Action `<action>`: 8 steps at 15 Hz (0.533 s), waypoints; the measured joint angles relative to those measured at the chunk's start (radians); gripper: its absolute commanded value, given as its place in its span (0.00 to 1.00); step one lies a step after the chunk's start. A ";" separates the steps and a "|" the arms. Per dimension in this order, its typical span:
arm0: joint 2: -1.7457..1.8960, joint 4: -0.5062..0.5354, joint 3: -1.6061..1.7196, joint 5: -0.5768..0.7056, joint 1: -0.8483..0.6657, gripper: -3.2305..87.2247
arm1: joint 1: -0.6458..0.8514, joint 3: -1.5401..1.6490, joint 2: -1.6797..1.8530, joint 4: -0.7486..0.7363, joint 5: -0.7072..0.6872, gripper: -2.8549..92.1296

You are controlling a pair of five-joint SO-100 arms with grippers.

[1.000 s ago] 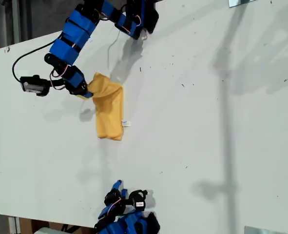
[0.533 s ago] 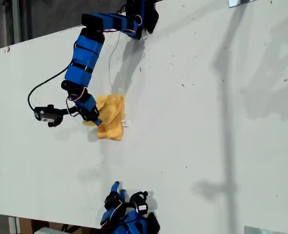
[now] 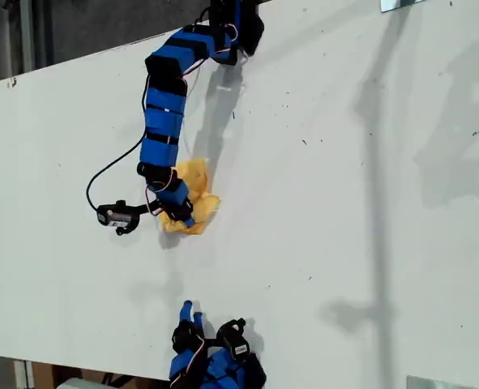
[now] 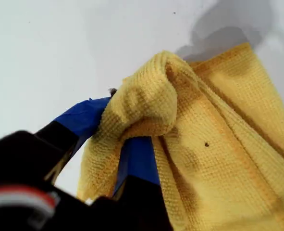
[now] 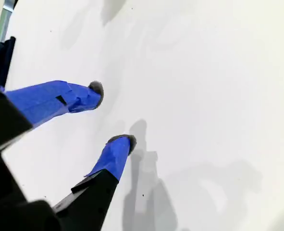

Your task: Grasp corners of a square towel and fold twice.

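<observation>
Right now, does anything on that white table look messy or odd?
Yes: the soft yellow-orange towel is bunched into a lump instead of lying flat, a fold of it pinched in my first pincer. My second pincer is open, holding nothing.

Your exterior view looks steeply down on the white bench (image 3: pixel 344 203) from high up, far enough to take in both arms. The first wrist view sits close behind my first claw (image 4: pixel 125 139), facing the towel (image 4: pixel 218 144), which the exterior view shares. The second wrist view looks past my second claw (image 5: pixel 114 115) at bare bench.
</observation>
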 measured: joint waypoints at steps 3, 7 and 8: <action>0.003 0.002 0.000 0.006 0.000 0.23 | 0.038 0.002 0.014 -0.012 -0.012 0.46; 0.009 0.003 0.002 0.014 0.000 0.23 | 0.216 0.009 0.327 0.110 -0.044 0.48; 0.009 0.003 0.002 0.014 0.000 0.23 | 0.278 0.046 0.453 0.161 -0.044 0.49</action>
